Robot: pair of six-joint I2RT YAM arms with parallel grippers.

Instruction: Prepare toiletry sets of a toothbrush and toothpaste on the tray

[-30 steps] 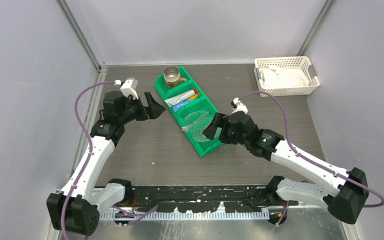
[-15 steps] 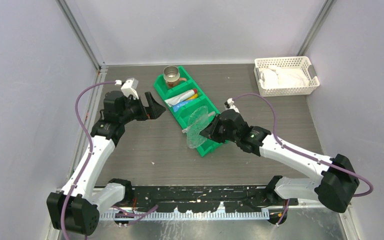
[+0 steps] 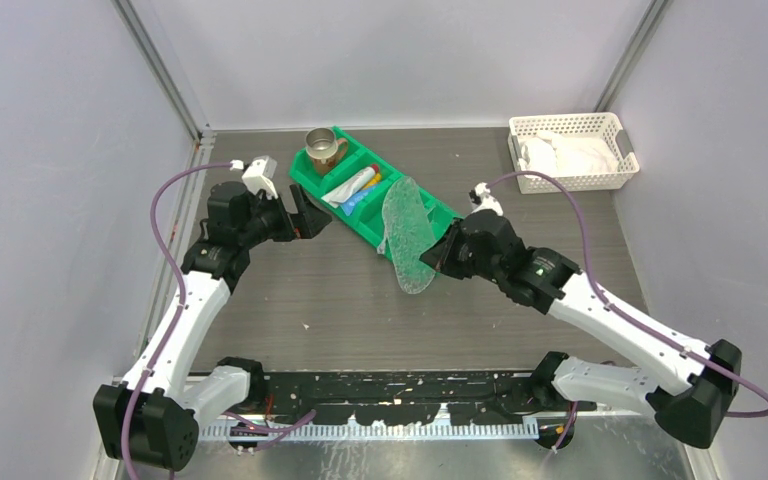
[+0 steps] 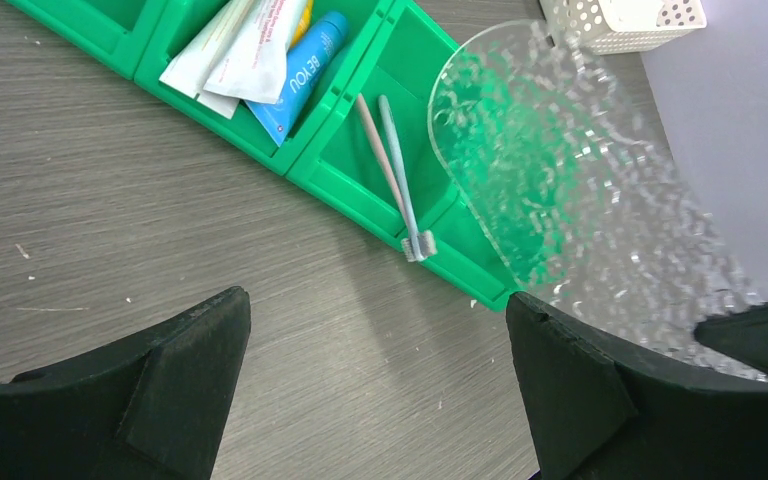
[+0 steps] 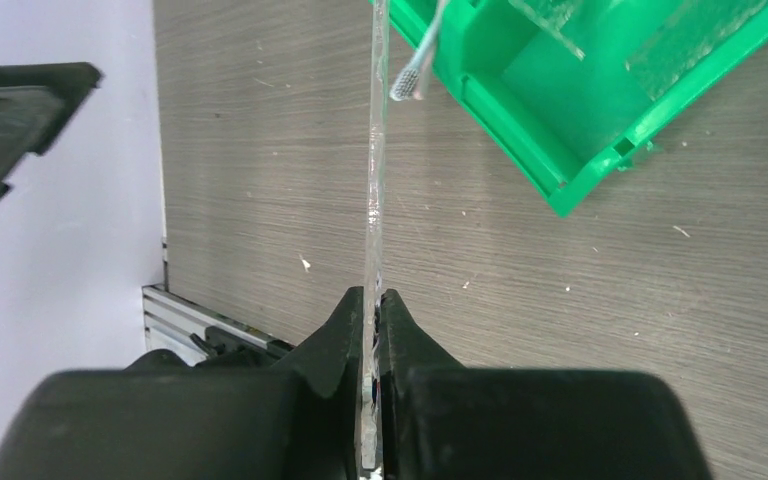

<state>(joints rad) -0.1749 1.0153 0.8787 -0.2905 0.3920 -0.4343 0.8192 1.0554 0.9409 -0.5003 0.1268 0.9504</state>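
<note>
Clear plastic tray (image 3: 408, 235) hangs clamped on edge in right gripper (image 5: 370, 298), likely for laying flat; left gripper (image 4: 375, 305) gapes idle.

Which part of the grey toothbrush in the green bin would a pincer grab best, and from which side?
Probably just behind the bristle end of the grey toothbrush, from above, closing across the thin handle. That end pokes over the green bin's rim, though right against the pink toothbrush's head; further in, the handle lies a little apart from the pink toothbrush, but inside a narrow compartment.
</note>
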